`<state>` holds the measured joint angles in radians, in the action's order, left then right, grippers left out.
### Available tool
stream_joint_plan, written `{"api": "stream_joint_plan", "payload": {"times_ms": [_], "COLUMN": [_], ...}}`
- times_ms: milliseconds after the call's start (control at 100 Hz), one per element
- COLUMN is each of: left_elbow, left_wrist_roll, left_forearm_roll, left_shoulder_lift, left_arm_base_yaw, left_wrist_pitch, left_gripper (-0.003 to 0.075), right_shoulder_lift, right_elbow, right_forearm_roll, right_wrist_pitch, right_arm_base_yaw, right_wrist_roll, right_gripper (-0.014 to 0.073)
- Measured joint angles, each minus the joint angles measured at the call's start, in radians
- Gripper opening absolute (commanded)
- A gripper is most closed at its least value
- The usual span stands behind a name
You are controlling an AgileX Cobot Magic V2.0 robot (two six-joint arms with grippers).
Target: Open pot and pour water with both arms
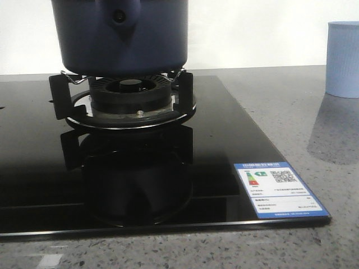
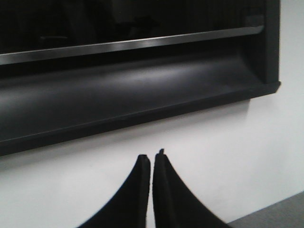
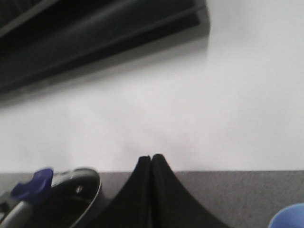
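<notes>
Left claw (image 2: 152, 159) is clenched on nothing, its two dark fingers (image 2: 137, 190) pressed tip to tip w/ only a hairline gap, up in the air facing a white wall (image 2: 228, 156); above the tips runs a long dark hood-like unit (image 2: 142, 90) w/ a thin metal strip along it. A sliver of grey counter shows at the corner of that view. Right claw (image 3: 151, 157) is likewise clenched and holds nothing, fingertips meeting, also aimed at the white wall w/ the same dark unit blurred at the far edge. Near the right claw, low in its view, sits the pot (image 3: 71, 199), seen from above: glassy lid w/ a dark rim and a blue knob (image 3: 33, 186) on it, lid on. A pale blue cup (image 3: 289, 217) peeks in at the other corner. In the front view the pot (image 1: 120, 36) is dark navy, sitting on the burner stand (image 1: 126, 98) of a glossy black stovetop (image 1: 224, 157); neither arm shows there. The cup (image 1: 343, 59) stands well apart on the grey speckled counter (image 1: 314, 123). A blue-bordered label (image 1: 279, 190) is stuck on the stovetop's near corner.
</notes>
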<state>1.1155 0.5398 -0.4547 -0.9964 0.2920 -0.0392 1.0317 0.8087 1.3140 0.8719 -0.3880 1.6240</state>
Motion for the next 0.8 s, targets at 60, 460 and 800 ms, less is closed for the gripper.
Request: {"api": "stream_joint_plan", "payload": {"times_ms": [60,460,800], "left_elbow": [0.000,-0.253,-0.706], "left_wrist_roll": [0.000,0.000,0.000], "left_forearm_roll": [-0.005,-0.034,-0.075], "left_shoulder_lift": [0.027,0.315,0.739], "left_arm_base_yaw": [-0.045,-0.242,-0.242], "left_wrist_pitch": [-0.012,0.039,0.082], "left_gripper": [-0.0020,-0.0020,-0.0020], "right_shoulder_lift": [-0.010,-0.354,-0.732], "right_elbow": [0.028,-0.037,-0.391], "right_forearm_roll": [-0.028,0.141,0.217], "right_wrist_pitch": [-0.051,-0.186,-0.370], "right_arm_base_yaw": [0.000,0.016,0.046], "right_wrist_roll": [0.007,0.002,0.000], "right_gripper": [-0.0055,-0.0055,-0.0057]}}
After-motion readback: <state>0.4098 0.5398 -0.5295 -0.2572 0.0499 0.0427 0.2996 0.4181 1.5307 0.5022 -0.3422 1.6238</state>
